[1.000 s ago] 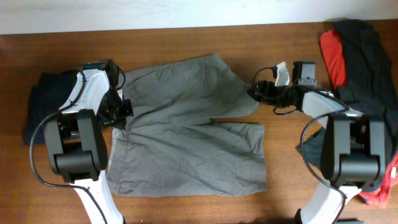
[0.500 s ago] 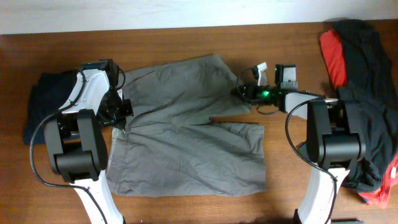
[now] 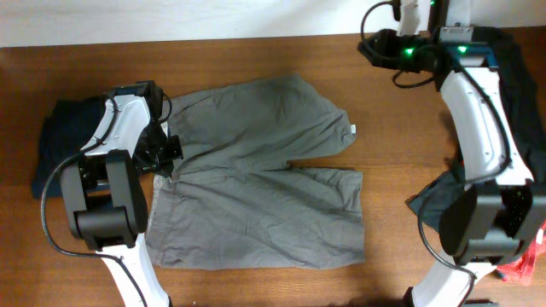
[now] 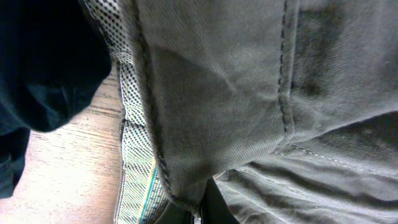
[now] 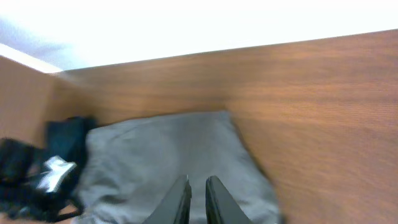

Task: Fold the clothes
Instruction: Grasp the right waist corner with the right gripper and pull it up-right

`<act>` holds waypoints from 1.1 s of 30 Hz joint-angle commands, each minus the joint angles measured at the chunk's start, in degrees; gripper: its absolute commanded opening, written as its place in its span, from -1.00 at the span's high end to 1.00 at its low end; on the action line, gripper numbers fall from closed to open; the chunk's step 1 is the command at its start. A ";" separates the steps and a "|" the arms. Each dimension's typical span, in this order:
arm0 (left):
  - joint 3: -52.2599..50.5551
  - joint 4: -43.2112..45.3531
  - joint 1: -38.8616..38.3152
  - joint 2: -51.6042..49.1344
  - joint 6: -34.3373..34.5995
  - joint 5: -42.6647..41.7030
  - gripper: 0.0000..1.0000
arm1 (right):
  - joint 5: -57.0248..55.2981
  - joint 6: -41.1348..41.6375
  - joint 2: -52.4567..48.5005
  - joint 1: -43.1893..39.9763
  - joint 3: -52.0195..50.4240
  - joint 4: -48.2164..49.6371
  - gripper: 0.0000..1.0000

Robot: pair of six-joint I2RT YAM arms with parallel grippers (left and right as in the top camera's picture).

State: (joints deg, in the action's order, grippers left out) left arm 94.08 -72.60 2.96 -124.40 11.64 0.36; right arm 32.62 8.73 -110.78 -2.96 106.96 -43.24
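Observation:
The clothes (image 3: pixel 256 188), a pair of grey-khaki shorts, lie spread flat mid-table with the waistband to the left and both legs pointing right. A white label (image 3: pixel 354 130) shows at the upper leg's hem. My left gripper (image 3: pixel 165 162) is shut on the waistband; in the left wrist view its fingertips (image 4: pixel 200 214) pinch a fold of the shorts (image 4: pixel 249 93) beside the patterned inner lining (image 4: pixel 134 174). My right gripper (image 3: pixel 368 47) hangs high near the back right. Its jaws (image 5: pixel 198 186) are almost together with nothing between them, and the shorts (image 5: pixel 155 149) lie blurred below.
A dark navy garment (image 3: pixel 60 145) lies folded left of the waistband, close by my left gripper (image 4: pixel 43 62). Black and red garments (image 3: pixel 486 68) are heaped at the back right, and more red cloth (image 3: pixel 525 256) is at the right front. The pale wall (image 3: pixel 213 17) borders the table's far edge.
My right gripper was open at the upper leg's hem, then rose away to the back right holding nothing. The hem shifted slightly right. The left arm has not moved.

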 commanded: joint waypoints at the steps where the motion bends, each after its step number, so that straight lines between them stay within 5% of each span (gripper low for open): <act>1: 0.39 1.03 0.02 0.44 0.74 1.38 0.94 | -11.56 -5.55 -3.23 -0.11 -1.05 -8.76 0.54; 6: 0.39 1.01 0.02 0.44 0.74 1.38 0.93 | -11.17 -5.33 -7.78 0.44 -2.62 -23.47 0.37; 10: 0.39 0.98 0.02 0.44 0.74 1.38 0.93 | -9.77 -5.33 -9.64 1.09 -8.07 -24.55 0.06; 17: 0.39 0.81 0.02 0.44 0.74 1.36 0.93 | 1.22 -5.22 -9.94 2.05 -23.67 -6.64 -0.15; 23: 0.39 0.72 0.02 0.44 0.74 1.38 0.93 | 3.45 5.38 -9.94 3.37 -33.59 13.84 -0.27; 25: 0.39 0.72 0.02 0.44 0.74 1.38 0.93 | 6.78 7.04 -9.94 3.65 -34.40 19.47 -0.17; 27: 0.39 0.74 0.02 0.44 0.74 1.38 0.93 | 10.21 7.04 -9.90 3.65 -34.25 23.65 0.22; 28: 0.39 0.74 0.02 0.44 0.74 1.38 0.93 | 11.56 7.23 -9.79 3.23 -33.44 25.55 0.75; 29: 0.39 0.72 0.02 0.44 0.74 1.38 0.92 | 13.11 7.93 -9.46 2.60 -31.95 26.14 0.88; 33: 0.39 0.76 0.02 0.44 0.74 1.40 0.92 | 20.09 7.89 -6.34 -0.92 -23.21 25.79 0.92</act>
State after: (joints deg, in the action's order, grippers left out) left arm 94.08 -72.18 2.96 -124.40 11.64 0.67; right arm 45.69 15.84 -120.22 -1.23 76.90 -18.00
